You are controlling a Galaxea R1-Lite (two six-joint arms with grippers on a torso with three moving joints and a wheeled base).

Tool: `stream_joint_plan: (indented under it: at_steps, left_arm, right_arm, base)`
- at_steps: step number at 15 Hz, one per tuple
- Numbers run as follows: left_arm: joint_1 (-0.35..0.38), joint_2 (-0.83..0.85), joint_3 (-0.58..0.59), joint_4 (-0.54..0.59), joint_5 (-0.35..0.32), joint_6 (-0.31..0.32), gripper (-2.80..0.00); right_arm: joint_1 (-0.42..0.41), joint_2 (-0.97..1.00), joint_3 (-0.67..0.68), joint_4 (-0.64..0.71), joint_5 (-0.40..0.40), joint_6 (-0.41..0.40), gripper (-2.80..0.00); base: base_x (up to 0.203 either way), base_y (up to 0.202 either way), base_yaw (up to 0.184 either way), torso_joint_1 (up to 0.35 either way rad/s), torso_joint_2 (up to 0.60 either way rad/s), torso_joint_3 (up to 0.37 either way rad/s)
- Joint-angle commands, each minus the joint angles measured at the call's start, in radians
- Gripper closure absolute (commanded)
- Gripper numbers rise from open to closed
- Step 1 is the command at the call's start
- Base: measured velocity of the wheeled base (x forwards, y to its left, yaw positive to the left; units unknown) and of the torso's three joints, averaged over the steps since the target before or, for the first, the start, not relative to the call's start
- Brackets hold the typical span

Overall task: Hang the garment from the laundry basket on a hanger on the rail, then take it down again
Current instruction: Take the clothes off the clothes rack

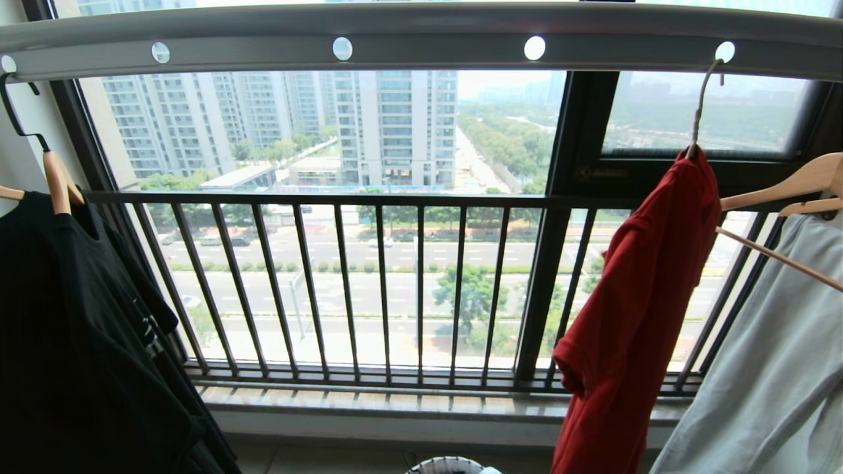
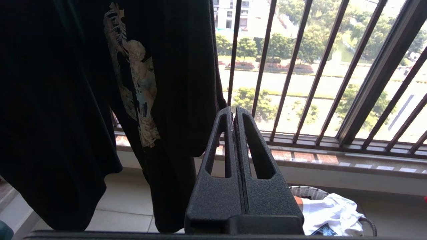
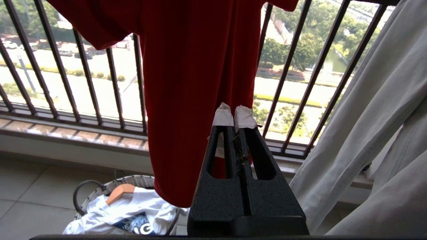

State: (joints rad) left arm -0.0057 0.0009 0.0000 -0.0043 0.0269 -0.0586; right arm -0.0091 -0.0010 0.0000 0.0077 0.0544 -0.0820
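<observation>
Rail point(image 1: 421, 36) spanned the window top, with the red garment point(image 1: 642, 316) hung from it near its right end on the white wire hanger point(image 1: 699, 108), whose hook sat in the last hole visible. It hung straight down, edge-on to the head view, with a sleeve on each side. Black T-shirt point(image 1: 79, 342) hung on a wooden hanger at the rail's left end, a pale garment point(image 1: 770, 368) on another at the far right. Laundry basket point(image 3: 100, 191) sat on the floor below the window sill, holding a white T-shirt point(image 3: 133, 213) and a wooden hanger point(image 3: 120, 192). Left claw point(image 2: 235, 111) was closed and empty beside the black shirt. Right claw point(image 3: 234, 113) was closed, empty, just in front of the red garment's lower half.
</observation>
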Motion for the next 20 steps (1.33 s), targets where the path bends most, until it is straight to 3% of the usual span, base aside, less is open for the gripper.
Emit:
stream_joint_plan:
  at_steps: [1,20]
  left_arm:
    - [0.0,0.001,0.0,0.0,0.001,-0.001,0.0]
    - [0.0,0.001,0.0,0.0,0.001,-0.001,0.0]
  right_arm:
    - [0.0,-0.001,0.002,0.0,0.001,-0.001,0.0]
    - [0.0,-0.001,0.002,0.0,0.001,-0.001,0.0]
  base:
    - [0.0,0.0,0.0,0.0,0.0,0.0]
    - [0.0,0.0,0.0,0.0,0.0,0.0]
